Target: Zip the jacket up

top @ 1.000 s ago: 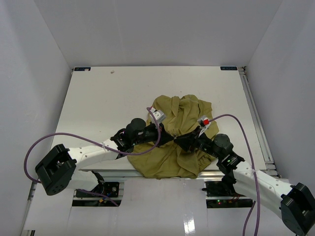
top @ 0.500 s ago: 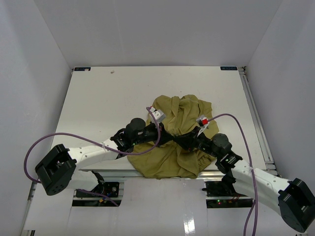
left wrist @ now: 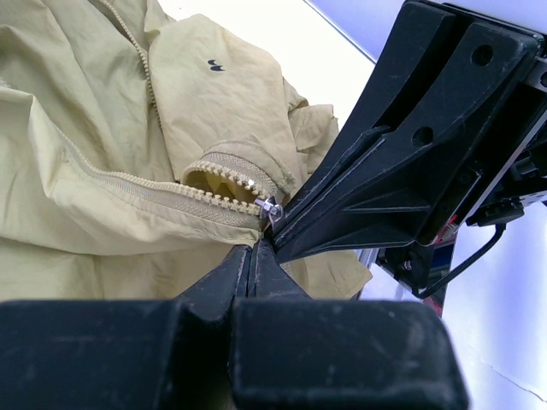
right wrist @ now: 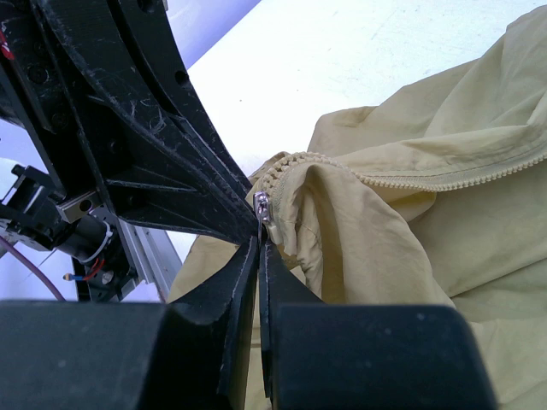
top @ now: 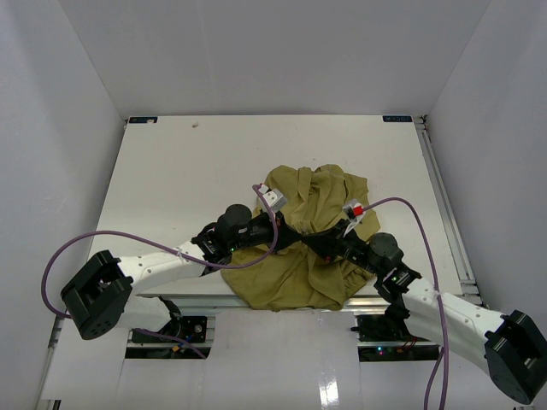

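jacket (top: pixel 291 273) lies crumpled near-centre on the counter (top: pixel 171 188). right hand (right wrist: pixel 259 249) closed on the pull (right wrist: pixel 262 207), left hand (left wrist: pixel 252 254) shut just beside it. grip looks set; next, draw it along the teeth (left wrist: pixel 171 192).

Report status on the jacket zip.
Left gripper shut on jacket hem. Right gripper shut on zipper pull. Teeth open above it. Nothing blocking.

Small dark logo (left wrist: pixel 214 64) on the jacket (left wrist: pixel 77 120) — wordless, no readable lettering
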{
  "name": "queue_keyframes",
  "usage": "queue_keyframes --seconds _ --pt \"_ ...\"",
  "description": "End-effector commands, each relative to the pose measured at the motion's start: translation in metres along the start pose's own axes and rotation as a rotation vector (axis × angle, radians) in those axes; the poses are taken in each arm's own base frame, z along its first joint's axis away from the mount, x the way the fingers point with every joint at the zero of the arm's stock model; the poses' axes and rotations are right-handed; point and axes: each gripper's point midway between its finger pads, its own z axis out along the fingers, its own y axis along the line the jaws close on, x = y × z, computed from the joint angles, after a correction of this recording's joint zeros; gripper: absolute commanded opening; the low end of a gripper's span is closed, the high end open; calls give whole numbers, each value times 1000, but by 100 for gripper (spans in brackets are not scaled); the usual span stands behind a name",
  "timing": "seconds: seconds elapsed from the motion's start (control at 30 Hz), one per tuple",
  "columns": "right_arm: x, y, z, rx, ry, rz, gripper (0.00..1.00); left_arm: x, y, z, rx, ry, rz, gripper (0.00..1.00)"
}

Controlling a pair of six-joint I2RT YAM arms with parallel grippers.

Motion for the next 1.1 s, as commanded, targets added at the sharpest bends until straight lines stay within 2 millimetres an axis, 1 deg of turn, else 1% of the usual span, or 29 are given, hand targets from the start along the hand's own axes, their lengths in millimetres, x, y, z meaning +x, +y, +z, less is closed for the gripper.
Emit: queue_keyframes --seconds 0.0,0.23,0.43,0.5,0.57,0.63,0.8,1.07 --pt "-35 9 5 -14 -116 -30 8 -9 -7 -4 22 -29 28 0" --pt "-42 12 10 -26 -136 -31 8 -7 -2 -4 2 -29 41 0" --pt "-42 10 6 -10 -131 -50 8 -6 8 -5 -49 -23 52 0" --pt "-39 9 5 -1 -107 -57 8 -7 8 -6 -52 -26 54 0" --pt "-39 14 5 -22 -92 -67 8 -7 8 -6 -51 -27 58 0" --pt "-37 14 5 -26 -76 -76 8 -8 8 -6 -50 -30 67 0" --pt "-38 17 12 -47 -56 -81 8 -10 4 -5 -25 -31 85 0" --pt "-55 24 19 -63 -105 -68 8 -8 5 -4 -26 -28 100 0"
